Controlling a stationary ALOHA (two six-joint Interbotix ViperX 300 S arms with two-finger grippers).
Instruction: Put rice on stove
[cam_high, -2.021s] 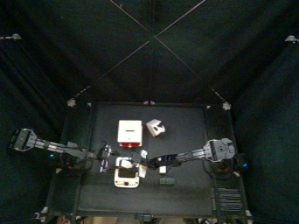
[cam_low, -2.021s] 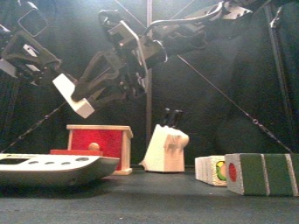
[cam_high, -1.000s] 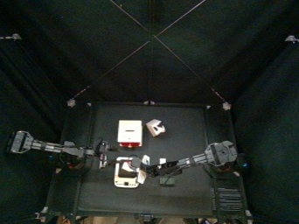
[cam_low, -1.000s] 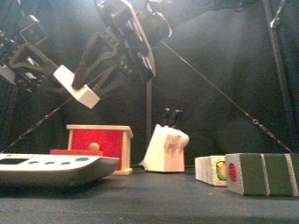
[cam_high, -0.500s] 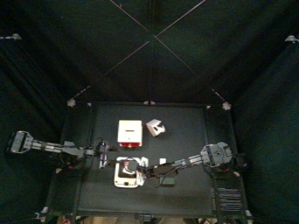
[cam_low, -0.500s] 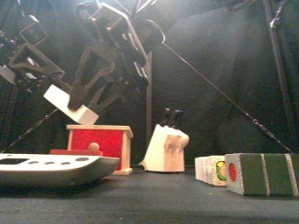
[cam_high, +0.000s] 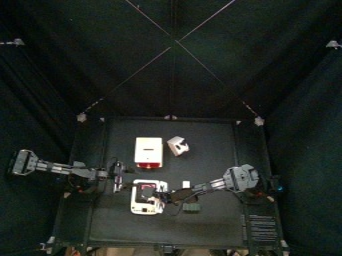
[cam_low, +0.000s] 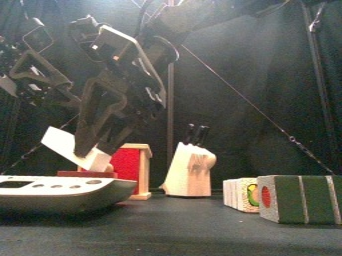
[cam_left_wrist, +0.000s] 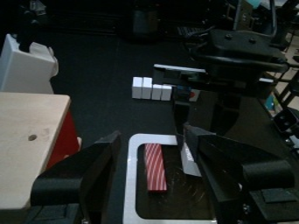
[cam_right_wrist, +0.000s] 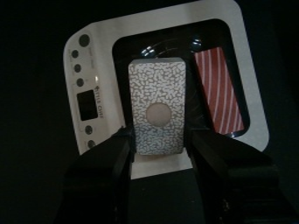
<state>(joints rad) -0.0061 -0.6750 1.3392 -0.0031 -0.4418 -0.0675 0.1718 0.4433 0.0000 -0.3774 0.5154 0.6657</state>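
Right wrist view shows the right fingers (cam_right_wrist: 160, 144) clamped on a white speckled rice packet (cam_right_wrist: 158, 105), hovering tilted just above the white toy stove (cam_right_wrist: 103, 52), apparently lined up for setting down beside its red striped strip (cam_right_wrist: 218, 89). Beyond, the left fingers (cam_left_wrist: 149, 164) hang released beside the stove, perhaps standing by, on the black bench (cam_high: 221, 140).

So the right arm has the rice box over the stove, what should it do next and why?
Probably lower a little further, then let go. The right gripper holds the rice box directly above the white stove, beside a red striped packet lying on it, and the front view shows the box tilted, above the stove's top.
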